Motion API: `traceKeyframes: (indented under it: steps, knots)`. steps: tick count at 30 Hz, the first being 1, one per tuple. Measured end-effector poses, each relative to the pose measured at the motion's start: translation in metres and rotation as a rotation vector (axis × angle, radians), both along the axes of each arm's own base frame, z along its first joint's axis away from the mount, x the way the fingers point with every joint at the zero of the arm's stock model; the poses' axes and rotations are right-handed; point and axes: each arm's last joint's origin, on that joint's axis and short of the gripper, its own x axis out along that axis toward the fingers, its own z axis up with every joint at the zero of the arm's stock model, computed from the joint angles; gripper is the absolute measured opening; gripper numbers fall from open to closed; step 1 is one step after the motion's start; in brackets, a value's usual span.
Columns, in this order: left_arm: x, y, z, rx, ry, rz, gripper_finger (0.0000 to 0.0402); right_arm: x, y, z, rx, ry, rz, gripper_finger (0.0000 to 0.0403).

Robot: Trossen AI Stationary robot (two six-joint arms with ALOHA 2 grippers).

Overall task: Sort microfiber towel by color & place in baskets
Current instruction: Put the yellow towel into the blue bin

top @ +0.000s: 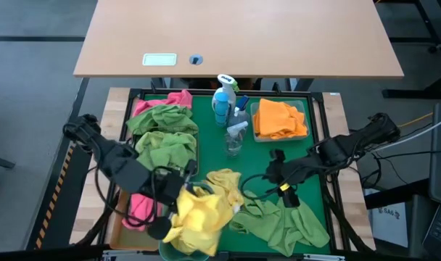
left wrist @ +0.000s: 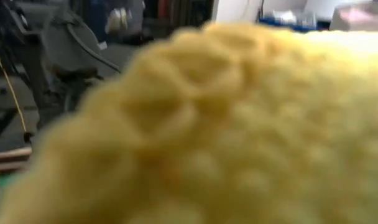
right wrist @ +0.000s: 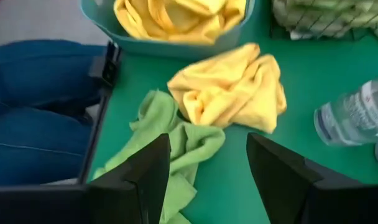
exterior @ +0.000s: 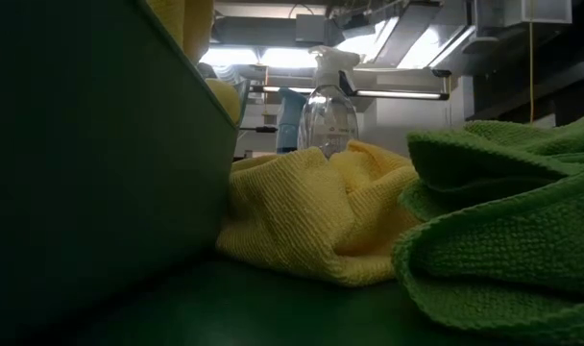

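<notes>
A yellow towel (top: 199, 217) is held up by my left gripper above the teal basket (top: 183, 252) at the tray's near edge and fills the left wrist view (left wrist: 239, 124). My left gripper (top: 178, 194) sits at the towel's far-left side, its fingers hidden. A second yellow towel (right wrist: 229, 90) lies crumpled on the green tray, with green towels (right wrist: 170, 140) beside it. My right gripper (right wrist: 207, 174) is open and hovers right of these, touching nothing. The wire-mesh basket (top: 162, 141) holds green towels, the clear basket (top: 278, 119) orange ones, and the amber basket (top: 137, 206) pink ones.
Spray bottles (top: 231, 109) stand mid-tray between the baskets. A pink towel (top: 170, 98) lies at the tray's far left corner. More green towels (top: 286, 221) spread near the tray's near right. A person's blue-jeaned legs (right wrist: 40, 106) are just beyond the near edge.
</notes>
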Motion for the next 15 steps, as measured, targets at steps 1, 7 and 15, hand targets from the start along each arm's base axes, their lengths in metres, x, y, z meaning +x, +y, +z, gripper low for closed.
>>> traceKeyframes:
  steps: [1,7,15]
  knots:
    - [-0.003,-0.002,-0.001,0.013,0.023,-0.008,0.0000,0.001,0.000,-0.005,-0.003,0.008,-0.001,0.0211]
    - [-0.017,-0.010,-0.026,0.040,0.271,0.034,0.0000,0.002,0.002,-0.027,0.028,0.074,-0.022,0.0211]
    - [-0.024,-0.015,-0.099,0.082,0.590,0.254,0.0000,0.001,0.002,-0.035,0.059,0.115,-0.053,0.0211]
